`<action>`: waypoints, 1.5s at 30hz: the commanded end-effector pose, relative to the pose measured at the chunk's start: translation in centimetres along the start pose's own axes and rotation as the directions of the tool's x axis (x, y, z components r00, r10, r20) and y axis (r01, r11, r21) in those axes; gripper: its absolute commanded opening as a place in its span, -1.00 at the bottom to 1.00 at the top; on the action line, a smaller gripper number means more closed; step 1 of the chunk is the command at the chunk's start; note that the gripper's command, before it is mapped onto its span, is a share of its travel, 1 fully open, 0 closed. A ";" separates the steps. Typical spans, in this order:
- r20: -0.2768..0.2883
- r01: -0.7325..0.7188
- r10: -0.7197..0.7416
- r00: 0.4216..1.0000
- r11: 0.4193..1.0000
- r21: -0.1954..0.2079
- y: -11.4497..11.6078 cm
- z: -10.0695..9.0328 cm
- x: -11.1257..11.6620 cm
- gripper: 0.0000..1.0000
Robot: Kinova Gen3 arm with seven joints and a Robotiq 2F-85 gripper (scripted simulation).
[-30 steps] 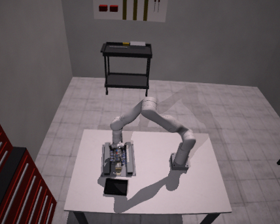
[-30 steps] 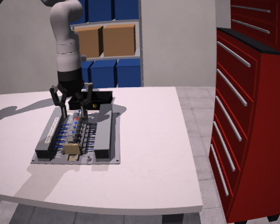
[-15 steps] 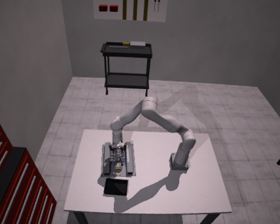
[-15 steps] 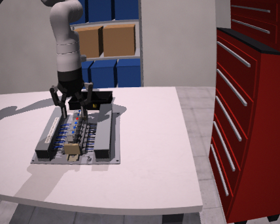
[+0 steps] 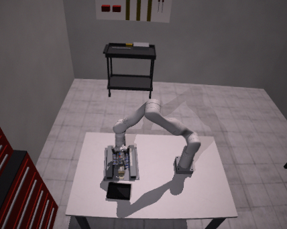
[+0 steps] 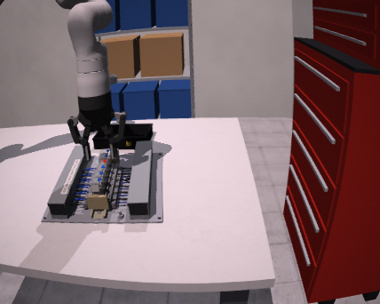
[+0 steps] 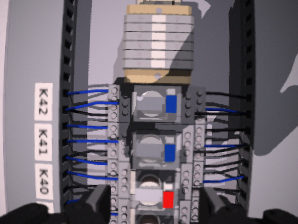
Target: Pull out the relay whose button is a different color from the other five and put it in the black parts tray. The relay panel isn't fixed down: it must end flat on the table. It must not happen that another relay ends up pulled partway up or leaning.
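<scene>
The relay panel point(image 5: 133, 164) point(image 6: 140, 187) lies flat on the white table, with a row of relays down its middle between two grey wire ducts. One relay point(image 7: 154, 196) point(image 6: 105, 160) has a red button point(image 7: 168, 199); the two relays beyond it point(image 7: 155, 105) point(image 7: 152, 150) have blue buttons. My gripper point(image 7: 154, 202) point(image 6: 100, 156) point(image 5: 121, 151) is open and points straight down over the red-button relay, with one finger on each side of it and gaps to both. The black parts tray point(image 5: 119, 191) point(image 6: 140, 131) lies on the table just past the panel's end.
A tan end block point(image 7: 158, 45) point(image 6: 97, 202) caps the relay row at the far end. Labels K40 to K42 run along the left duct. Blue wires fan out from the relays. The arm's base point(image 5: 184, 165) stands to the right of the panel. A red tool cabinet point(image 6: 343, 178) stands beside the table.
</scene>
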State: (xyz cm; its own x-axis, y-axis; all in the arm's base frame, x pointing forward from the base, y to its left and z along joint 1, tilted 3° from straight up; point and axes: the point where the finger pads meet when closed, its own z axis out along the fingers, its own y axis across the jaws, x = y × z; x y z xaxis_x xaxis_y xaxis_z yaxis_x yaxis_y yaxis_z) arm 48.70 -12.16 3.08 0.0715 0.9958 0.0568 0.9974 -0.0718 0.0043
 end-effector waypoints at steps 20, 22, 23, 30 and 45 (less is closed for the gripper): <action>0.000 0.000 0.000 1.000 1.000 -0.002 0.1 1.1 0.0 0.22; 0.000 0.000 0.000 1.000 1.000 -0.002 0.1 1.3 0.0 0.22; 0.000 0.000 0.000 1.000 1.000 -0.002 0.1 1.4 0.0 0.22; 0.000 0.000 0.000 1.000 1.000 -0.002 0.1 2.0 0.0 0.22; 0.000 0.000 0.000 1.000 1.000 -0.002 0.1 3.2 0.0 0.22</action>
State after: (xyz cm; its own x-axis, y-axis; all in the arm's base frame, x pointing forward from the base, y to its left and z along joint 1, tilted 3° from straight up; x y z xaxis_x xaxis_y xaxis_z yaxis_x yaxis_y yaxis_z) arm 48.74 -11.98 -0.13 0.0714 0.9958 0.0568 0.9974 -0.0718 0.0042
